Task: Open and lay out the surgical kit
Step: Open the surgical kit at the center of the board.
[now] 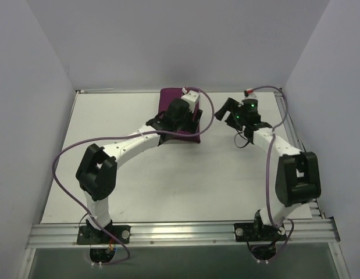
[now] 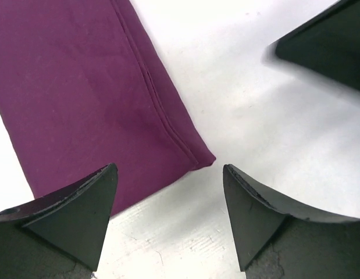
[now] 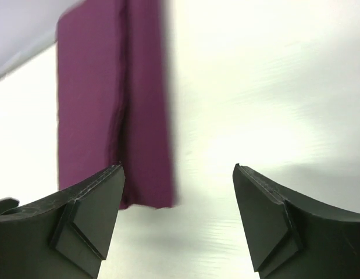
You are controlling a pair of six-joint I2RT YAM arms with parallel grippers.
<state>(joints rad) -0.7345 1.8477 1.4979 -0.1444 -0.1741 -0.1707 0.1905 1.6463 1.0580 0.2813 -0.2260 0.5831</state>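
The dark magenta-purple cloth wrap (image 1: 170,97) lies folded shut on the white table at the back centre. My left gripper (image 1: 196,120) hovers over its right edge. In the left wrist view, the left gripper (image 2: 170,174) is open and empty, with a corner of the wrap (image 2: 81,87) just ahead of its fingers. My right gripper (image 1: 225,111) is open and empty just right of the wrap, and it shows as a dark blur (image 2: 325,46) in the left wrist view. In the right wrist view, the right gripper (image 3: 177,174) is open, with the wrap (image 3: 110,87) ahead on the left. The steel tray and instruments are hidden.
Grey walls (image 1: 40,87) close in the table on the left, back and right. An aluminium rail (image 1: 180,232) runs along the near edge by the arm bases. Purple cables (image 1: 63,157) loop beside each arm.
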